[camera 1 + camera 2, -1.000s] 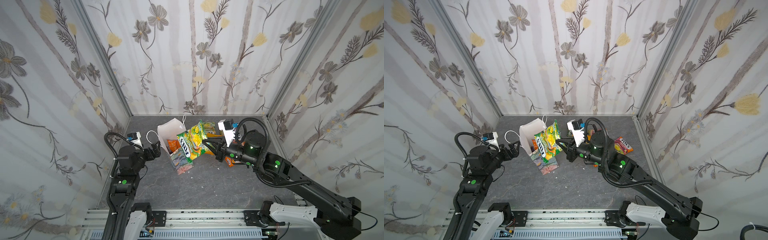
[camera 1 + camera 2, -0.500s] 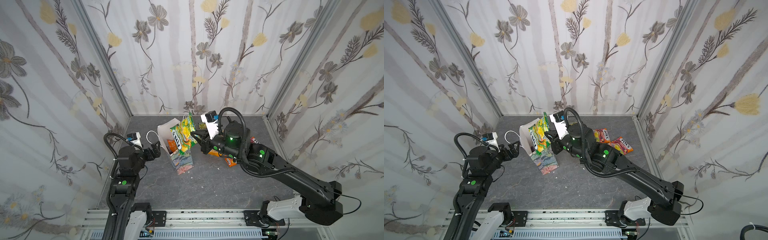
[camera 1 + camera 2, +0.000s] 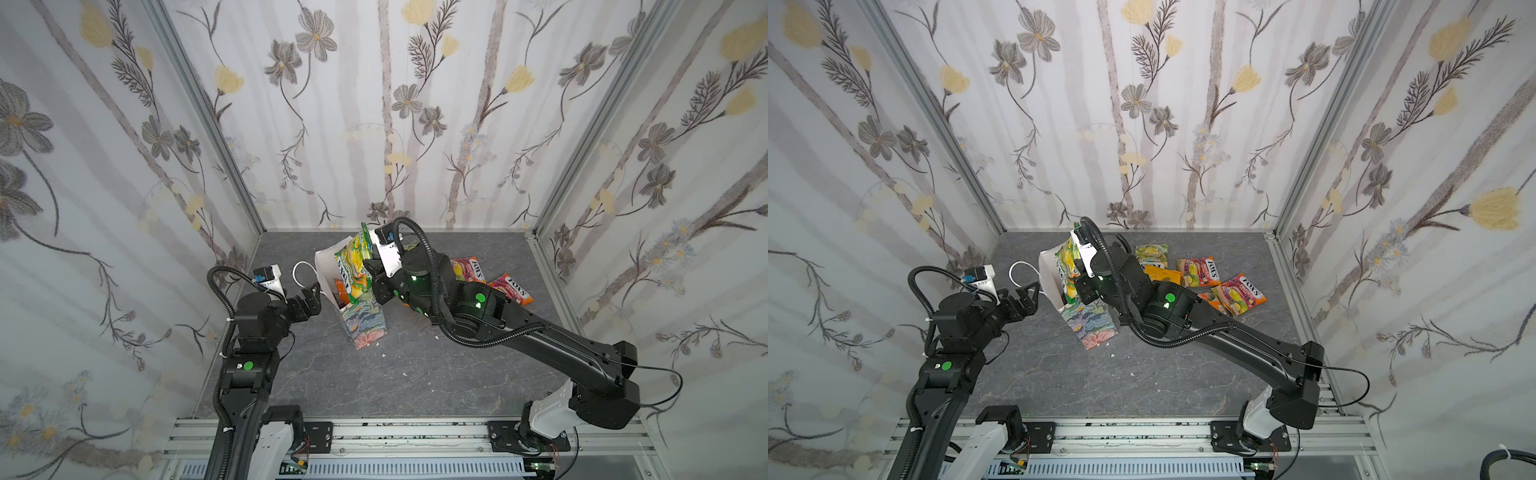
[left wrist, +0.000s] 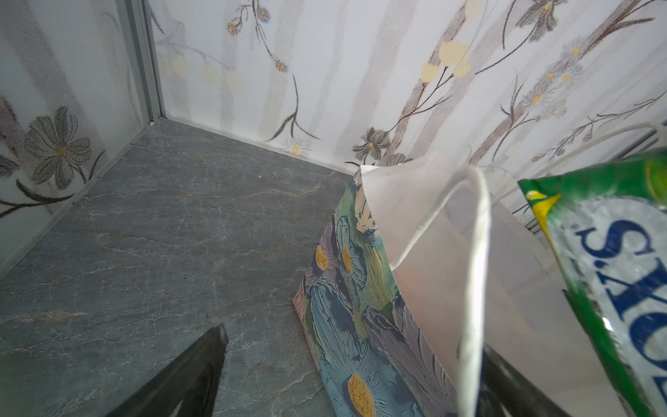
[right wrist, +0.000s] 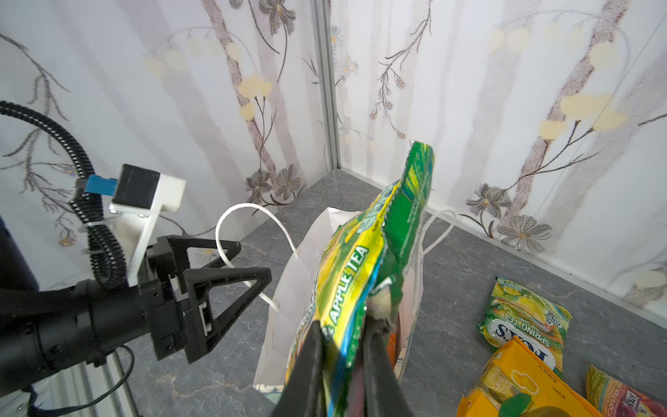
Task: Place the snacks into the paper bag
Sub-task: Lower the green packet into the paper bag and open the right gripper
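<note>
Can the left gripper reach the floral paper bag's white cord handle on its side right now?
Probably yes. The left gripper is open right at that white cord handle of the floral paper bag, with nothing between them.

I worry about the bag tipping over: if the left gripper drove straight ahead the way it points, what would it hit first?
Probably the white cord handle, which appears to loop between the open left gripper's fingers. After that, it would hit the paper bag's near wall. Depth is uncertain.
</note>
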Action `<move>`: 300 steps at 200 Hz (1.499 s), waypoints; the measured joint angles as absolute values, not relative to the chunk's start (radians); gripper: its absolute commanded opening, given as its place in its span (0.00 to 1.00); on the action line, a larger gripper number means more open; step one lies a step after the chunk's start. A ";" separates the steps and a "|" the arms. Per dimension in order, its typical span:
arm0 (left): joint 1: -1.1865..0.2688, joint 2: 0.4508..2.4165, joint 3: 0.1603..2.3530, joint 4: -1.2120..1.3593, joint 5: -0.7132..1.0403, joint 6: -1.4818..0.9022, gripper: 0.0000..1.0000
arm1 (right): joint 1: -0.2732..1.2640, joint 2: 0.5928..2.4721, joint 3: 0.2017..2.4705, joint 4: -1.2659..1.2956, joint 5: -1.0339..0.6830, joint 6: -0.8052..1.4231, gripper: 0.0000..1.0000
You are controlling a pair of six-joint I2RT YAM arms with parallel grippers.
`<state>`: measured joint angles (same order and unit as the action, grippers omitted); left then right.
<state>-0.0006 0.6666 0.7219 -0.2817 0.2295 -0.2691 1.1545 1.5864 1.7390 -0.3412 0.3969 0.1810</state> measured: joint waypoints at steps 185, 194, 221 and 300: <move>-0.001 0.661 0.722 -0.284 0.229 -0.270 1.00 | 1.110 1.799 1.877 -0.392 0.313 0.130 0.00; -0.001 0.661 0.722 -0.284 0.229 -0.270 1.00 | 1.105 1.806 1.877 -0.394 0.309 0.131 0.00; -0.001 0.661 0.722 -0.284 0.229 -0.270 1.00 | 1.096 1.817 1.877 -0.397 0.300 0.141 0.00; -0.001 0.661 0.722 -0.284 0.229 -0.270 1.00 | 1.094 1.843 1.878 -0.398 0.287 0.149 0.08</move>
